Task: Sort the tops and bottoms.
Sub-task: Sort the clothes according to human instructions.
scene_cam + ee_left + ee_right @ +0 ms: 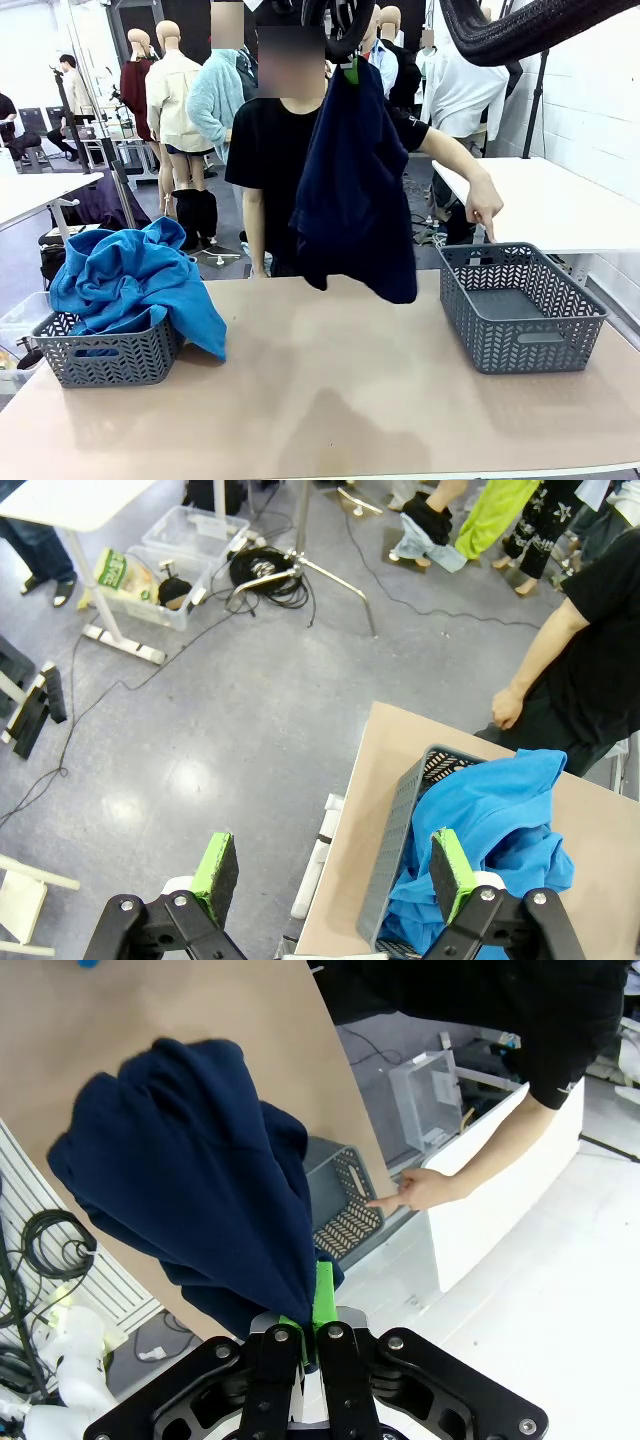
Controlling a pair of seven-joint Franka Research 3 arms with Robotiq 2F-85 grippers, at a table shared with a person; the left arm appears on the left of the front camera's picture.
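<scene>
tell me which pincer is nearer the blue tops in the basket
Left. The left pincer hovers open high up on the same side as the blue tops; the right pincer is out over mid-table, holding the navy bottoms.

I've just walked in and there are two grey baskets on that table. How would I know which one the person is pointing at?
Start at the tan table and look to its right end, the robot's right. The basket there sits under the person's pointing hand, past the dark navy garment hanging from the right claw. It holds nothing, while the left basket overflows with bright blue tops.
</scene>
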